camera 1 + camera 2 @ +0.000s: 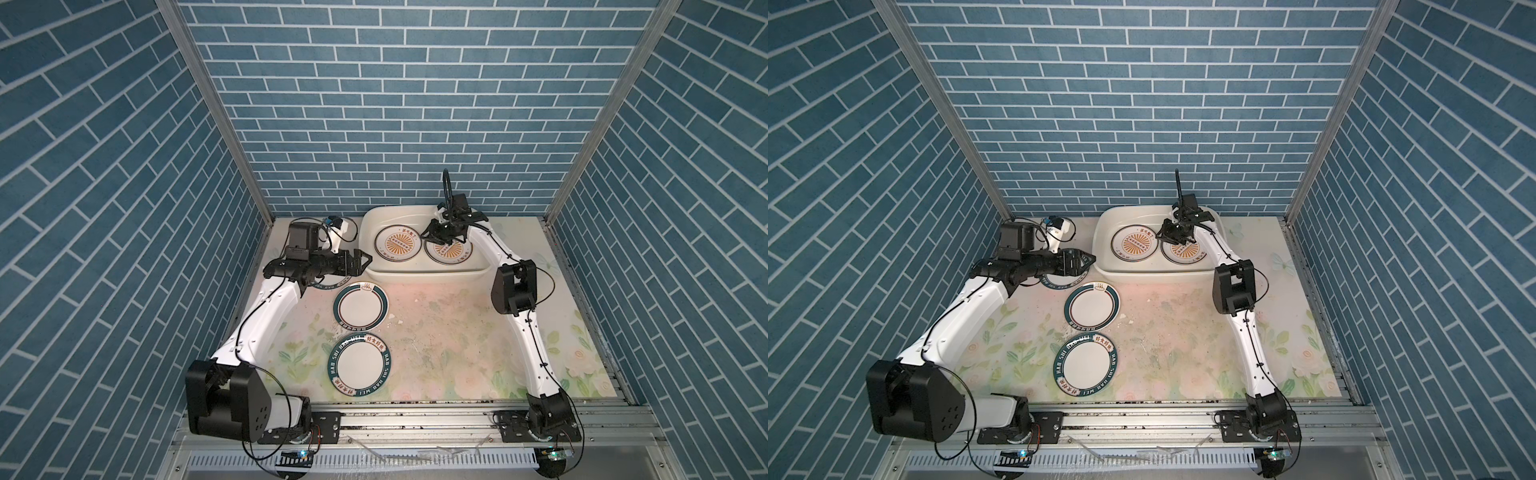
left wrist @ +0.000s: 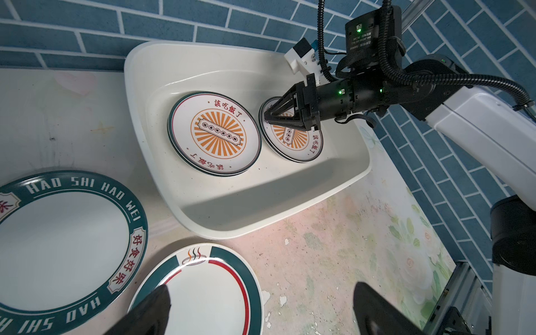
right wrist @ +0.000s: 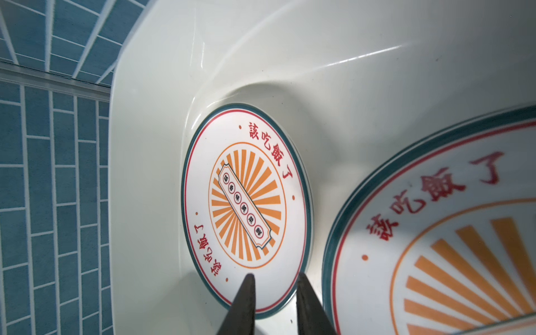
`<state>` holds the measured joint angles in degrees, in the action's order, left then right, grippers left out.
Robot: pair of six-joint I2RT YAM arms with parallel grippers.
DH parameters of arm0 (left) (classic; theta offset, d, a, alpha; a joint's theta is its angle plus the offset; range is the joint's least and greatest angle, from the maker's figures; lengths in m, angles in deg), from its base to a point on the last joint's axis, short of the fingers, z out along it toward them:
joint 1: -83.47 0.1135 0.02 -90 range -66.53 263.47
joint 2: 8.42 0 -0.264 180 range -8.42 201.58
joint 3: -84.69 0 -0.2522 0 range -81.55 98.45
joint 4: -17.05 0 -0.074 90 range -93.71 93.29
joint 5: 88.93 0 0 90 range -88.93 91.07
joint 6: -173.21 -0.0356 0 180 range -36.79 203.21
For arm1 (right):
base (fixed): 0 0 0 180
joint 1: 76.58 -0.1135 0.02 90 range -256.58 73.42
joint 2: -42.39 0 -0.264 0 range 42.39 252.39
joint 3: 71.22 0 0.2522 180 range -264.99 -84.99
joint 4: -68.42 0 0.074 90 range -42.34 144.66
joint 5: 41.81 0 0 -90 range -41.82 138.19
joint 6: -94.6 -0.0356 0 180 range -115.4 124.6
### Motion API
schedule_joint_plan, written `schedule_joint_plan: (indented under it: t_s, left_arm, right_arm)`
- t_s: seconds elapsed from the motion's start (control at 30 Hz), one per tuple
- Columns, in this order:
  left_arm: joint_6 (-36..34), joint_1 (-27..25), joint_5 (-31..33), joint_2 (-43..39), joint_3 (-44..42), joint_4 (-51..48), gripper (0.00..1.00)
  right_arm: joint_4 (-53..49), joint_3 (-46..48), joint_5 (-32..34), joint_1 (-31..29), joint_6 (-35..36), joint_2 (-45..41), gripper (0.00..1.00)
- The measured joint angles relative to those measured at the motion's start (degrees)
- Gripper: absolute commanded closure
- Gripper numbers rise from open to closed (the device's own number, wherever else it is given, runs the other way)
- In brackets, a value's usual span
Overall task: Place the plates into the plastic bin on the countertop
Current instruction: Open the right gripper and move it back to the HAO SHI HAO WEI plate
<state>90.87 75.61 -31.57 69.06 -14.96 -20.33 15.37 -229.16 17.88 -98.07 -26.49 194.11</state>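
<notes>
The right gripper [image 3: 274, 280], jaws narrowly parted and empty, hovers over a sunburst plate [image 2: 301, 148] in the plastic bin [image 2: 261, 200]. The left gripper [image 2: 261, 288] gapes wide, empty.

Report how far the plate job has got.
Done: the left sunburst plate and right sunburst plate lie side by side in the bin. In hand: nothing; the right gripper hovers empty over the right one, the left gripper is open. Left on the countertop: the steam-logo plate, the front lettered plate, and the rear lettered plate under the left arm.
</notes>
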Motion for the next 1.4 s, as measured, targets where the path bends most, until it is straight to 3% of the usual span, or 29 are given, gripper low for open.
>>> schedule_joint_plan:
  t_s: [0.17, 0.27, 0.4, 0.6, 0.8, 1.03, 1.23, 1.4]
  left_arm:
    - [2.21, 1.95, 6.95, -0.76, -1.49, -0.17, 0.00]
    - [5.51, 4.79, 10.47, -2.29, -3.87, -1.49, 0.00]
    - [8.55, 6.88, 13.51, -4.70, -6.95, -4.94, 0.01]
    - [11.89, 7.17, 11.39, -7.37, -11.72, -10.29, 0.00]
    - [14.71, 7.32, 8.26, -9.66, -17.29, -13.03, 0.00]
    - [14.62, 7.63, 5.75, -8.61, -17.77, -16.96, 0.00]
    - [14.69, 8.07, 5.33, -6.93, -17.92, -19.45, 0.01]
    - [15.32, 8.22, 5.33, -6.29, -18.40, -21.16, 0.00]
  right_arm:
    - [0.11, 5.90, 1.79, 0.00, 0.11, -2.86, 0.74]
    - [0.57, 14.08, 3.39, 0.00, 0.17, -9.44, 0.74]
    - [1.27, 26.88, 4.94, -0.07, 0.61, -25.49, 0.73]
    - [4.13, 43.30, 5.46, -2.14, 1.09, -53.68, 0.73]
    - [4.24, 64.70, 5.14, -11.32, -0.39, -70.95, 0.69]
    - [5.03, 83.25, 4.57, -24.85, -8.26, -74.38, 0.67]
    - [10.58, 87.03, 5.68, -34.10, -13.94, -71.80, 0.60]
    - [20.50, 90.23, 5.68, -37.11, -19.08, -66.69, 0.60]
